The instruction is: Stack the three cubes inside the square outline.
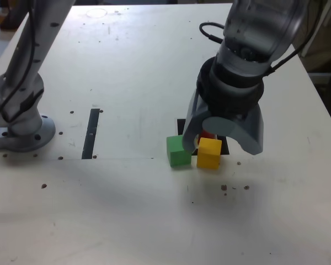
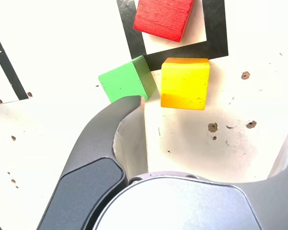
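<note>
The gripper (image 1: 223, 135) hangs low over the white table (image 1: 127, 210) with its jaws spread wide apart and nothing between them. In the wrist view one grey jaw curves up to the green cube (image 2: 127, 79), its tip at the cube's near lower edge, touching or very nearly so; the other jaw shows only at the picture's edge, well clear of all cubes.

Left to right in the exterior view: a straight black strip (image 1: 91, 132) lies on the table well apart from the gripper, on the exterior view's left. The green cube (image 1: 179, 150) sits on the table just in front of the gripper, under the jaw on that side. The yellow cube (image 1: 209, 153) stands just beside it, a narrow gap between them, in front of the open jaws. The red cube (image 1: 207, 134) is mostly hidden behind the yellow one, beneath the gripper.

The wrist view shows the red cube (image 2: 163, 18) lying inside the square outline (image 2: 182, 48), turned slightly askew to the frame. The yellow cube (image 2: 185, 83) rests outside the outline, its far edge at the frame's near black band. The green cube is also outside, its corner just reaching the frame's corner. No cube is stacked on another.

No brand, label or writing can be read.
</note>
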Action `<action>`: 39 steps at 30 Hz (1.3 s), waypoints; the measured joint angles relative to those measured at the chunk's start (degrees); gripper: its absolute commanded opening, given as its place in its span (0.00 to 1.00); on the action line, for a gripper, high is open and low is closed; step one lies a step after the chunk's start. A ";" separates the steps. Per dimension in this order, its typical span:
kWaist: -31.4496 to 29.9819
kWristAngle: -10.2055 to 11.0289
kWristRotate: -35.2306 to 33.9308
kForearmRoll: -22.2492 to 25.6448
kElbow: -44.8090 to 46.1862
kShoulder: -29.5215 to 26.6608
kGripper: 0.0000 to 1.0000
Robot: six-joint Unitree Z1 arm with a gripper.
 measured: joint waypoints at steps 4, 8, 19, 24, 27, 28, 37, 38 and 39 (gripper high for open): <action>0.00 0.00 0.00 -0.23 0.03 0.04 0.99; 0.00 -0.05 0.00 -0.39 0.17 0.13 0.99; 0.00 -0.44 0.00 -0.84 1.03 1.12 0.99; 0.00 -0.86 0.09 -1.24 1.14 1.98 0.99; 0.14 -1.06 0.36 -1.72 1.67 2.20 0.99; 0.27 -1.14 0.50 -2.01 1.94 2.25 0.99; 1.30 -1.86 1.88 -4.83 3.28 2.61 0.99; 1.42 -1.98 2.07 -5.25 3.51 2.66 0.99; 1.59 -2.13 2.26 -5.70 3.77 2.73 0.99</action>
